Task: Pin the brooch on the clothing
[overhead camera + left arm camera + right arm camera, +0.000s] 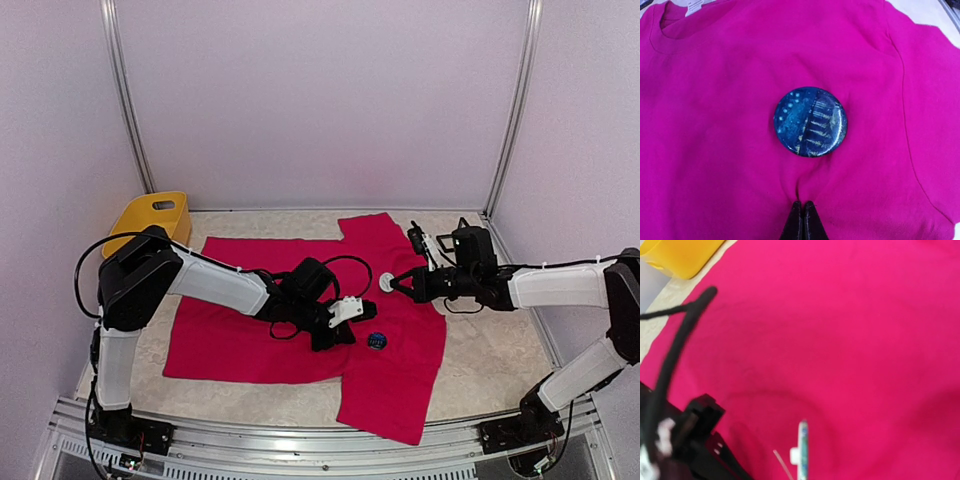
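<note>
Pinching T-shirt [715, 125] fabric beside a blue badge [810, 122] is the left gripper [802, 217]; right gripper [400, 283], clamped on the brooch [387, 283], hangs just beyond it

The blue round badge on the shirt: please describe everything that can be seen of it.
The blue badge is a round, glossy, domed button, dark blue with pale dots and yellowish stripes. It lies face up on the chest of the pink T-shirt. The shut left gripper pinches fabric beside it without touching it. Its pin is hidden.
</note>
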{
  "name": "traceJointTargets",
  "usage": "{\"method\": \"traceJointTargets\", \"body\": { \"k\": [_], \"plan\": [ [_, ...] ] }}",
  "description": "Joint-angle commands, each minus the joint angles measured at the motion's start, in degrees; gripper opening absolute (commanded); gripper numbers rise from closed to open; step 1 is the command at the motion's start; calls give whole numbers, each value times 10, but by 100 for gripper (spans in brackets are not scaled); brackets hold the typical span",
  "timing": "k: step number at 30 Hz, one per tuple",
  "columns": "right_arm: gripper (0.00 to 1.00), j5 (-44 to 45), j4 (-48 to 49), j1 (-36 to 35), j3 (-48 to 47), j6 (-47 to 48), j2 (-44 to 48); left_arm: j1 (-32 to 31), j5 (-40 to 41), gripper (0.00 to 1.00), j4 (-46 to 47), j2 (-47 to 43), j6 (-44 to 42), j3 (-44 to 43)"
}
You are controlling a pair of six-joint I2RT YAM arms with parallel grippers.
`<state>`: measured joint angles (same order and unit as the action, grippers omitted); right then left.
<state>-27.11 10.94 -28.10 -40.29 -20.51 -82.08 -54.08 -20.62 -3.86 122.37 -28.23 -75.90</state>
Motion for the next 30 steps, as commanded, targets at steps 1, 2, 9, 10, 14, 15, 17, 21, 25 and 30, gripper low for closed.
{"method": "traceJointTargets", "body": {
  "k": [1, 2, 9, 10, 14, 15, 17, 21, 25, 30],
  "plan": [
    [0, -5, 83, 3, 33, 49, -19, 18, -80, 0, 91, -41, 72, 60],
    [0, -13, 98, 0, 35, 61, -26, 23, -96, 0, 111, -47, 86, 70],
    [0, -31, 176, -23, 47, 129, -74, 32, -144, 19, 132, -72, 107, 88],
    [0, -37, 184, -24, 47, 130, -81, 32, -138, 42, 126, -74, 99, 91],
    [0, -44, 198, -24, 41, 148, -110, 46, -79, 62, 107, -81, 55, 104],
    [0, -46, 207, -24, 44, 155, -114, 51, -71, 62, 92, -76, 47, 94],
    [0, -44, 227, -28, 51, 173, -121, 55, -69, 65, 51, -54, 32, 67],
    [0, -8, 215, -54, 48, 247, -135, 39, -59, 67, 52, -25, 32, 61],
    [0, 26, 230, -79, 67, 296, -138, 34, -61, 63, 56, -4, 48, 60],
    [0, 70, 274, -94, 113, 333, -127, 30, -23, 35, 106, -20, 60, 106]
  ]
}}
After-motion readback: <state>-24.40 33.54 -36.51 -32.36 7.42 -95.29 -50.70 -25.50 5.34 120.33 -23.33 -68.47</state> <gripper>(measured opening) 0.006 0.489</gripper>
